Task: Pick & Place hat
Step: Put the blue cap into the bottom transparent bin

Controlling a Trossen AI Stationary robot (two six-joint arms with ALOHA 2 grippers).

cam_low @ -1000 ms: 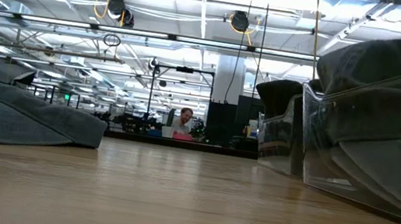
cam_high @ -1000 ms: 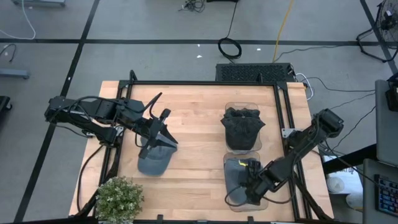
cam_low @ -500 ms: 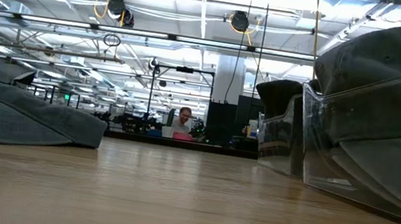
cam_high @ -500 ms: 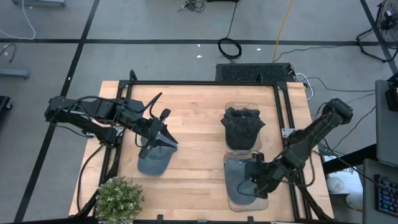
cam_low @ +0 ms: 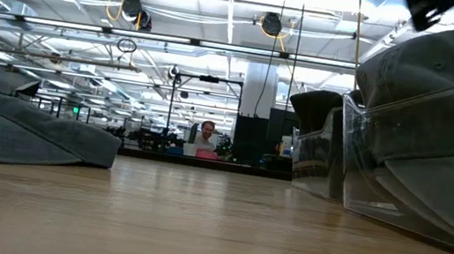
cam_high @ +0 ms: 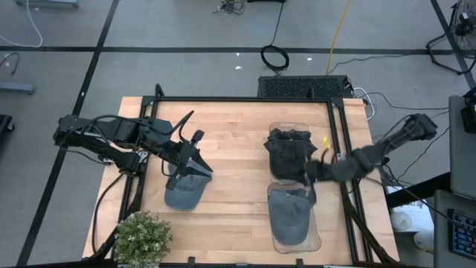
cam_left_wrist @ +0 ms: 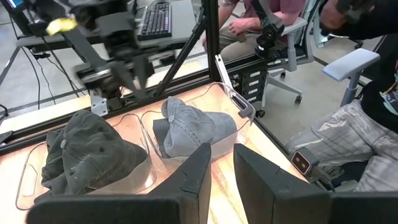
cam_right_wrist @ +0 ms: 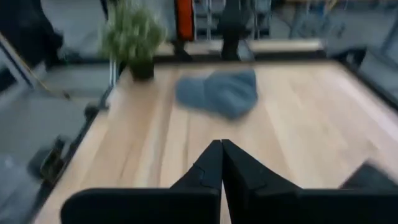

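Hats come in threes on this bench: a blue-grey hat (cam_high: 184, 190) lies loose on the wood near the left edge, a grey hat (cam_high: 289, 214) sits in the clear tray (cam_high: 316, 240) by the front right corner, and a dark hat (cam_high: 289, 152) fills the second clear tray (cam_high: 271, 128) just behind it. So there are three hats and two trays, plus one small plant (cam_high: 140, 238) at the front left corner.

The left gripper (cam_high: 198, 158) hangs right over the back part of the loose hat. Its fingers (cam_left_wrist: 196, 171) stand a little apart with nothing between them, and I cannot tell if they touch the cloth.

The right gripper (cam_high: 314, 173) is up in the air by the right edge, between the two trays and apart from the grey hat. Its fingers (cam_right_wrist: 211, 163) are pressed together and hold nothing.

One second ago the right gripper was low down on the grey hat in the front tray — now it has lifted up and swung back toward the right rail. The grey hat stayed in its tray. The left arm and the loose hat have not moved.

A person (cam_low: 207, 136) sits far behind the bench.
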